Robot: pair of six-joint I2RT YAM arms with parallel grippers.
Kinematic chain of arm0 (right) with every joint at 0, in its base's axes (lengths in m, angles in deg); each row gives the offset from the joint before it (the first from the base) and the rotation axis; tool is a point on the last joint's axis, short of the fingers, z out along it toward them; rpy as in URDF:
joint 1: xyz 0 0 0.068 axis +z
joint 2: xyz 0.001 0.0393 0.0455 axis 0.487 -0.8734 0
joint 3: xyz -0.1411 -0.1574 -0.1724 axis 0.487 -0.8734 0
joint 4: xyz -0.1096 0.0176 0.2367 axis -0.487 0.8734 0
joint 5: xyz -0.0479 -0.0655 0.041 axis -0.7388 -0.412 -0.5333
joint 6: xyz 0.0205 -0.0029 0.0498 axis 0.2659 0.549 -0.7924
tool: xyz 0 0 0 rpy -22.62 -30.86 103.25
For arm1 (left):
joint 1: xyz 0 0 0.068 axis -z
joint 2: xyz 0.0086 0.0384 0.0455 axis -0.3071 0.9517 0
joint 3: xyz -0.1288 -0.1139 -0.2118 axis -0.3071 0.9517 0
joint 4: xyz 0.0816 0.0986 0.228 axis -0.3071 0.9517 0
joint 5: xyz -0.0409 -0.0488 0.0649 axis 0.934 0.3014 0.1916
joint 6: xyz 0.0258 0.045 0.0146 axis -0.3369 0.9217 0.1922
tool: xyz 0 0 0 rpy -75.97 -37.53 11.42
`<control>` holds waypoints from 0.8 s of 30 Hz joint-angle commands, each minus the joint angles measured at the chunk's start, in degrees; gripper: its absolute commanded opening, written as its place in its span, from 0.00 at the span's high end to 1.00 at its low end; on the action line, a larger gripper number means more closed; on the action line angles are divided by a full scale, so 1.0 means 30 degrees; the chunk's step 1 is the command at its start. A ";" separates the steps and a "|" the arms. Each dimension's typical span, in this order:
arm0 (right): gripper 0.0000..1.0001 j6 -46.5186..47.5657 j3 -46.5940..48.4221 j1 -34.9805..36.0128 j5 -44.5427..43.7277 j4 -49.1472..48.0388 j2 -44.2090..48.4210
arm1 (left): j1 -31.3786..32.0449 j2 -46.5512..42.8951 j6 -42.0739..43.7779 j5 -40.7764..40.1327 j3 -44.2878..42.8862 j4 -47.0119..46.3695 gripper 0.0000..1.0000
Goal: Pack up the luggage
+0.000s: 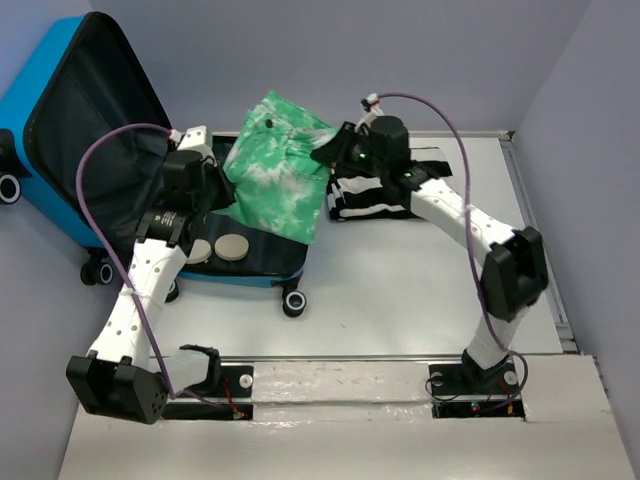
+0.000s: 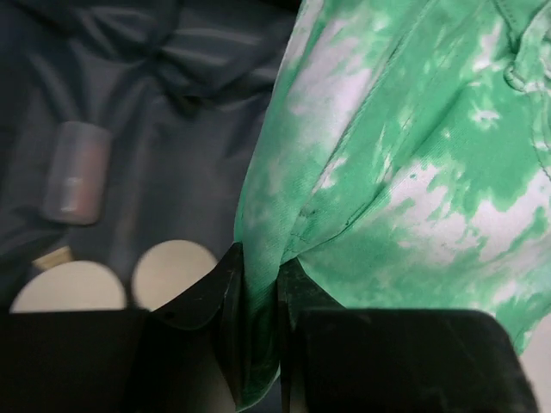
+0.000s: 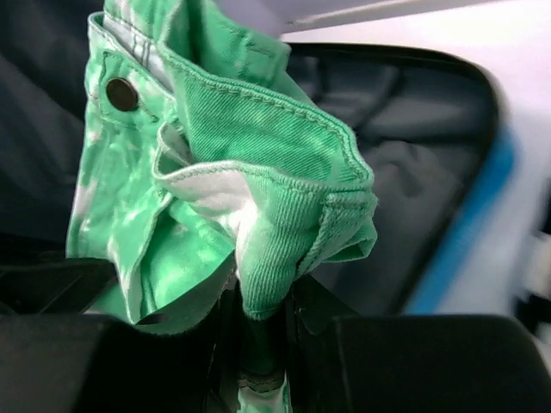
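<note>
The blue suitcase (image 1: 60,60) lies open at the left, lid up, black lining showing. A green-and-white tie-dye garment (image 1: 275,180) hangs in the air over its right edge, held by both arms. My left gripper (image 1: 222,192) is shut on the garment's lower left edge; in the left wrist view the cloth (image 2: 405,172) is pinched between the fingers (image 2: 228,292). My right gripper (image 1: 328,152) is shut on the waistband; in the right wrist view the green denim (image 3: 258,189) is clamped at the fingers (image 3: 306,310).
Two round tan discs (image 1: 232,247) and a grey cylinder (image 2: 77,172) lie in the suitcase base. A folded black-and-white striped garment (image 1: 385,195) lies on the table behind the right arm. A suitcase wheel (image 1: 294,303) sticks out toward the table middle.
</note>
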 commanded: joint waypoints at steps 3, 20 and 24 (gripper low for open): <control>0.57 0.1798 0.9665 0.1827 0.2070 0.3990 -0.7263 | -0.2903 -0.0416 0.0308 -0.4522 -0.0046 -0.0130 0.62; 0.32 0.5850 0.6907 -0.2529 -0.1703 0.7106 -0.3676 | -0.0976 -0.2290 -0.0718 -0.2945 0.0542 -0.1209 0.01; 0.92 0.5177 0.1116 -0.6658 -0.3347 0.6521 -0.1622 | 0.3419 -0.2174 -0.1567 -0.3182 0.1011 -0.3374 0.01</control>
